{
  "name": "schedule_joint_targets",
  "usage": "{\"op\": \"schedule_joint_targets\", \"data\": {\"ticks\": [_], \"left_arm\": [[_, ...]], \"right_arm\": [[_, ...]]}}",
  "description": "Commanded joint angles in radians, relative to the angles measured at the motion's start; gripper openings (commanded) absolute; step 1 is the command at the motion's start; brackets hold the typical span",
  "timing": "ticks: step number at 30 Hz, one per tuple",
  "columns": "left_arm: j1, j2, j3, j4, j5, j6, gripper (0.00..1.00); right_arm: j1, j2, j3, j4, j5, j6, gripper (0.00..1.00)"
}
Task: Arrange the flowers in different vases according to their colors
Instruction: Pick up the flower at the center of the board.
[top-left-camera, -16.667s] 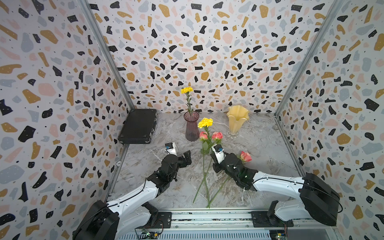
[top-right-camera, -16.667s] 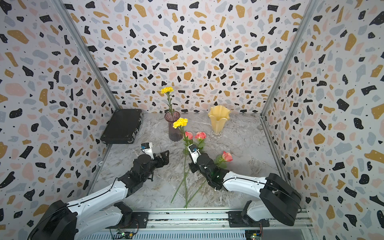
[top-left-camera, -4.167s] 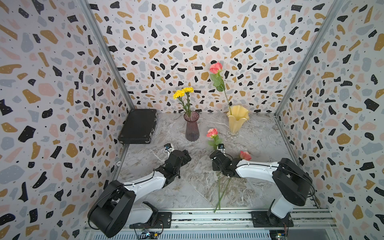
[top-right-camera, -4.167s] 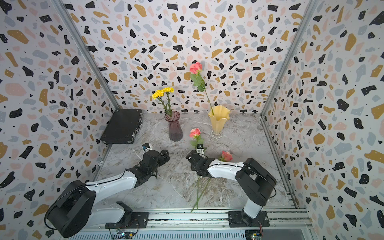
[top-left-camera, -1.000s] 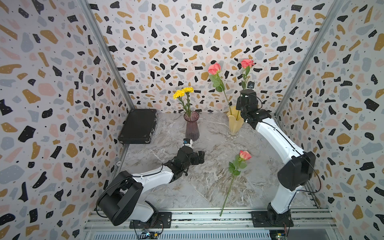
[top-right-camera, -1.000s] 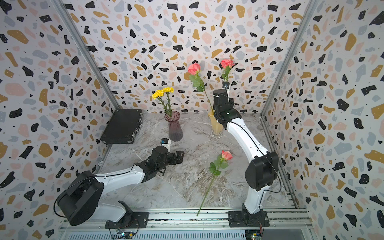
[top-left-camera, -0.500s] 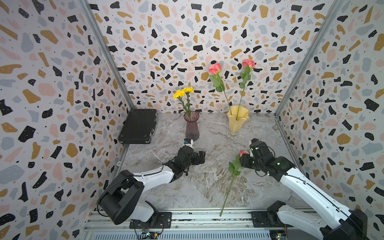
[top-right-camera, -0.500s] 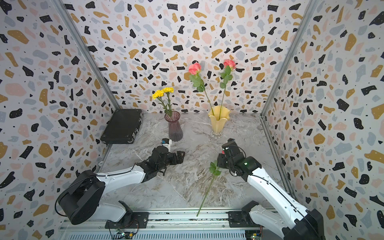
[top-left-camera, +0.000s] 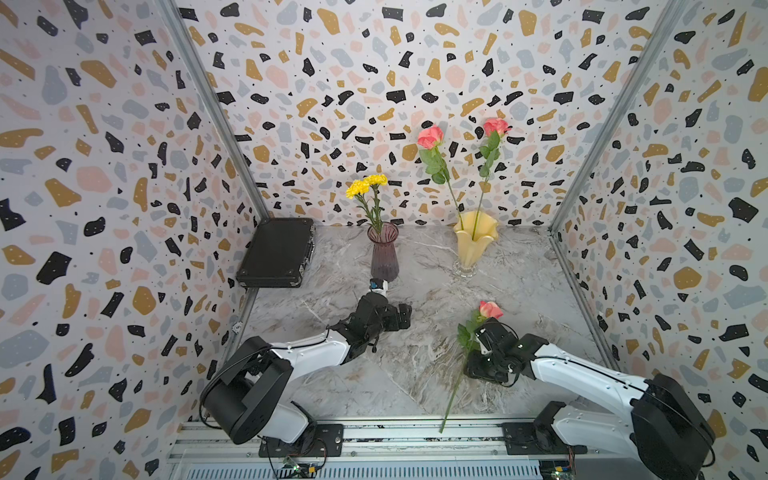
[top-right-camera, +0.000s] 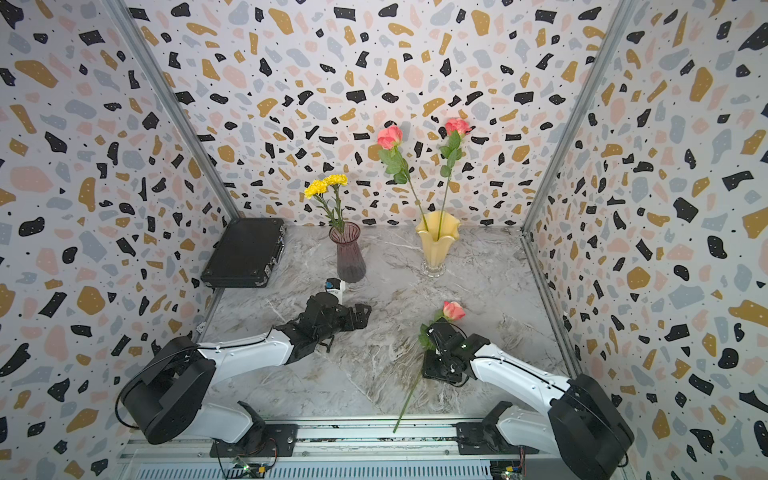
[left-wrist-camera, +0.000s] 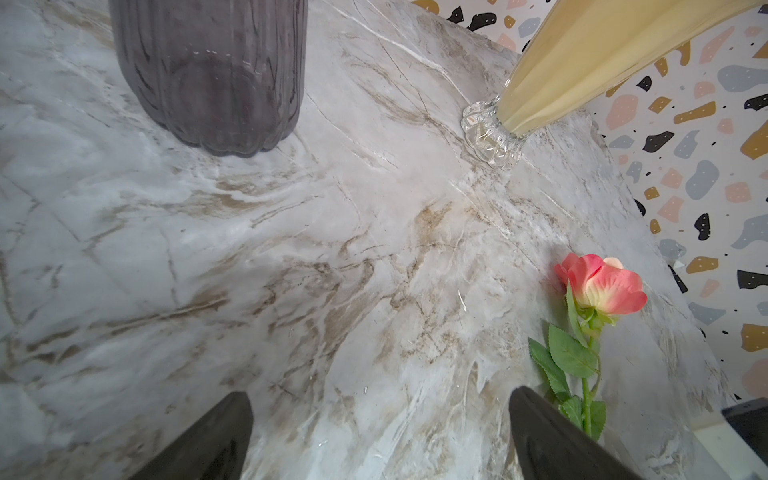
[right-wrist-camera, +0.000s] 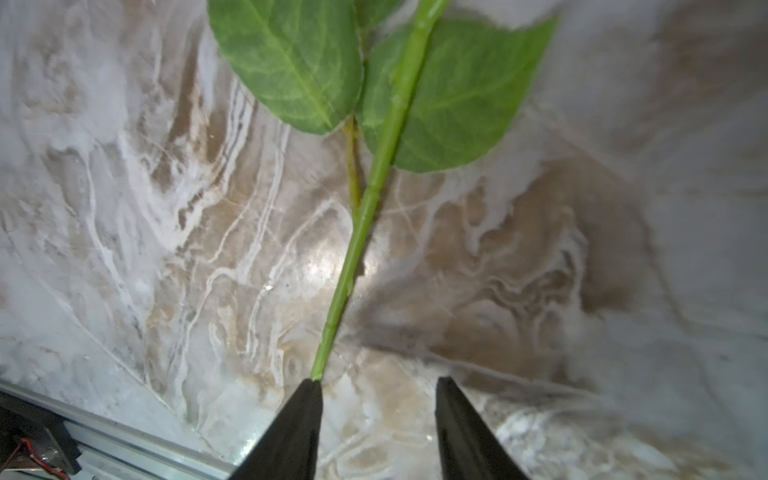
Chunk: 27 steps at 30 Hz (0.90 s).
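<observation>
Done so far: two roses (top-left-camera: 430, 136) (top-left-camera: 496, 126) stand in the yellow vase (top-left-camera: 473, 245) and both yellow blooms (top-left-camera: 357, 189) (top-left-camera: 377, 179) stand in the purple vase (top-left-camera: 384, 257). By my reckoning four of the five flowers are sorted by colour.
Left to do: the third rose (top-left-camera: 490, 309) lies flat on the worktop (top-left-camera: 374, 386), well apart from both vases, with its stem end reaching the front rail. It most likely belongs in the yellow vase with the other two.
Right fingers (right-wrist-camera: 291, 432): parted to a middling gap, low over the third rose's stem (right-wrist-camera: 365, 208) below the leaves. The stem runs up to one fingertip and is not clamped, so they hold nothing.
Left fingers (left-wrist-camera: 208, 440): spread wide and empty, low over the worktop near the purple vase's foot.
Worktop count: one marbled surface.
Black case (top-left-camera: 276, 253) count: one, closed, at the back corner on the left arm's side.
Vase count: two, one yellow and one purple.
Rose count: three, with two in the vase and one lying down.
Yellow bloom count: two, both in the vase.
</observation>
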<state>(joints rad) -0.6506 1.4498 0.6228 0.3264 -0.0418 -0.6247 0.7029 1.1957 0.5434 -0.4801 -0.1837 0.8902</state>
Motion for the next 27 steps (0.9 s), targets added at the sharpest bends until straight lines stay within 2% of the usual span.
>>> {"op": "schedule_joint_targets", "data": {"ticks": [1,5,10,15,18,22,27], "left_arm": [[0.005,-0.002,0.035,0.028,0.012,0.012,0.99],[0.005,0.007,0.05,0.008,0.014,0.019,0.99],[0.006,0.025,0.062,-0.006,0.02,0.02,0.99],[0.012,0.048,0.087,-0.035,0.027,0.01,0.99],[0.012,0.075,0.101,-0.034,0.062,-0.002,0.99],[0.014,0.092,0.115,-0.05,0.075,0.0,0.99],[0.016,0.062,0.099,-0.052,0.05,0.003,0.99]], "right_arm": [[0.006,0.038,0.002,0.13,0.004,0.022,0.44],[0.006,0.164,0.055,0.147,0.067,-0.002,0.4],[0.0,0.372,0.179,0.107,0.194,-0.092,0.29],[-0.028,0.668,0.481,-0.028,0.193,-0.253,0.12],[-0.028,0.786,0.618,-0.061,0.143,-0.298,0.02],[-0.011,0.817,0.655,-0.035,0.123,-0.3,0.0],[-0.011,0.769,0.64,-0.005,0.274,-0.348,0.0]]}}
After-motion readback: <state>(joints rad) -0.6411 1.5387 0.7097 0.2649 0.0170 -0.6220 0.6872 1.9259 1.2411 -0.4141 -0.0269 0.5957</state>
